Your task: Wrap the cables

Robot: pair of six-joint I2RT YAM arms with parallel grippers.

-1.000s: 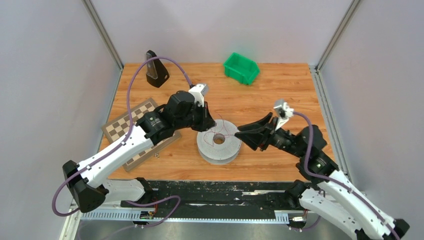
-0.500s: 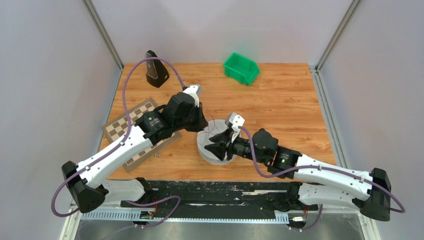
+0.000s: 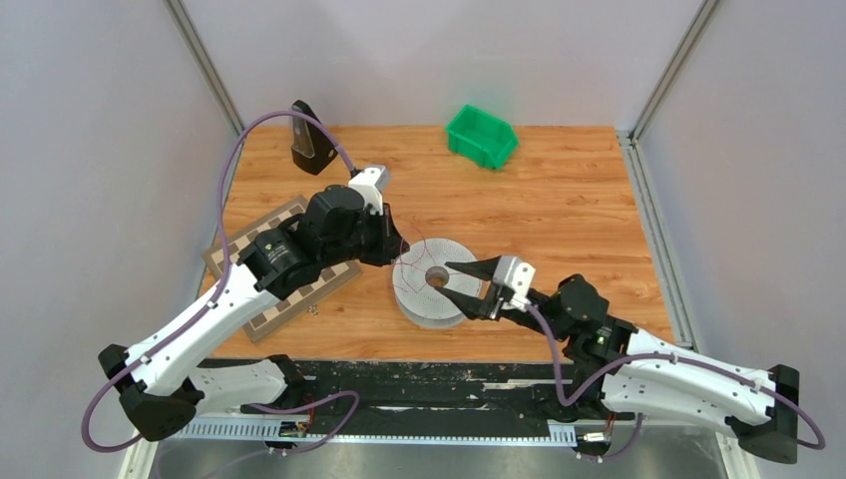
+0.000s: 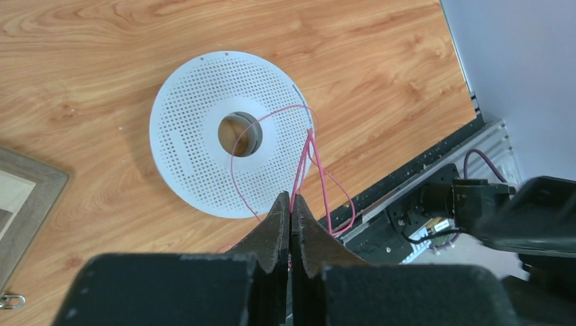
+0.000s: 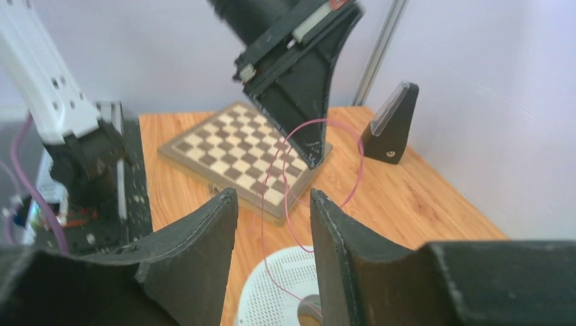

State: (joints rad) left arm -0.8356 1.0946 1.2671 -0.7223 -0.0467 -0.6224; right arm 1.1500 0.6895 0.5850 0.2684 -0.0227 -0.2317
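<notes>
A grey perforated reel [image 3: 436,299] with a centre hole lies flat mid-table; it also shows in the left wrist view [image 4: 197,156] and the right wrist view [image 5: 272,288]. A hair-fine pink strand [image 4: 309,146] rises from it in loose loops. My left gripper [image 3: 400,249] is shut on the strand [image 3: 411,242] just left of and above the reel; its jaws [image 4: 291,200] are pressed together with the strand between them. My right gripper [image 3: 461,289] is open over the reel's right side. In the right wrist view the strand [image 5: 319,121] hangs ahead of its open fingers [image 5: 272,197], untouched.
A chessboard [image 3: 239,251] lies left of the reel, partly under my left arm; it also shows in the right wrist view [image 5: 238,153]. A black wedge-shaped object [image 3: 309,140] stands at the back left, a green bin [image 3: 482,136] at the back centre. The table's near edge borders a black rail [image 3: 419,379].
My right arm has moved a little toward the near side, and its open gripper still reaches over the reel. My left gripper has drawn back left with the strand.
</notes>
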